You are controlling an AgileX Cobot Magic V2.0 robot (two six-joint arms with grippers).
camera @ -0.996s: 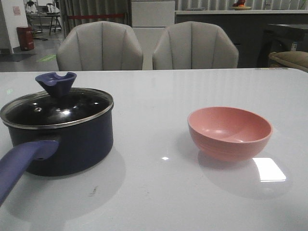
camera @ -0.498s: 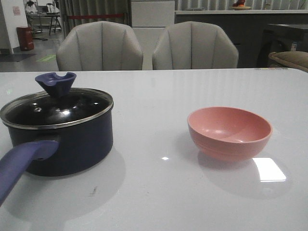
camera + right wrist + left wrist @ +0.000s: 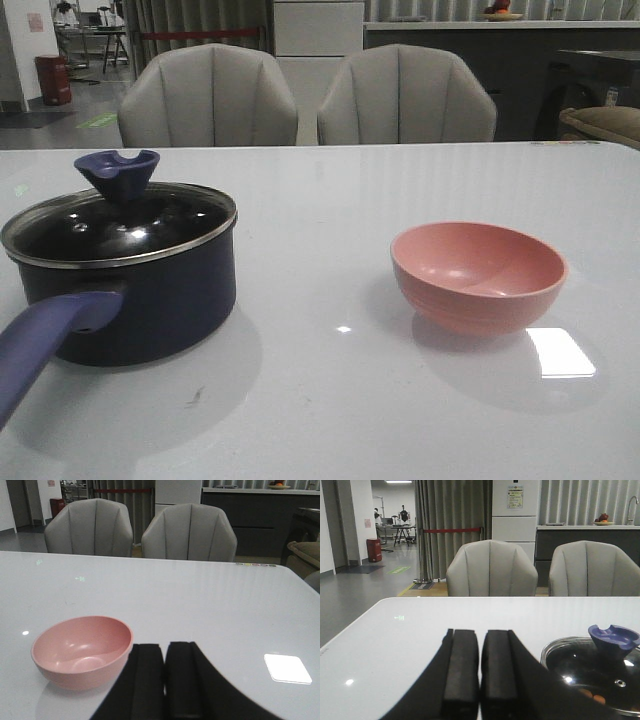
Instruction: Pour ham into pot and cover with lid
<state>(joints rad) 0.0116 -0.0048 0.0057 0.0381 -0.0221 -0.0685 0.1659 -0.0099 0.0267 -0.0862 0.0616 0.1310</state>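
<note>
Glass lid (image 3: 119, 222) covers the pot (image 3: 130, 300); pink bowl (image 3: 478, 275) sits apart.

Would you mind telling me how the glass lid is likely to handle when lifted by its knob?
The lid looks rigid and probably breakable, being glass. Its flared knob should resist slipping from a claw. The smooth metal rim would likely slide on the pot.

Pot (image 3: 150, 300) handle end beyond frame edge.

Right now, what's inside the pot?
Through the glass lid in the left wrist view, a couple of orange ham chunks show at the bottom of the pot. Glare and the dark inside hide the rest, so I can't count them.
</note>
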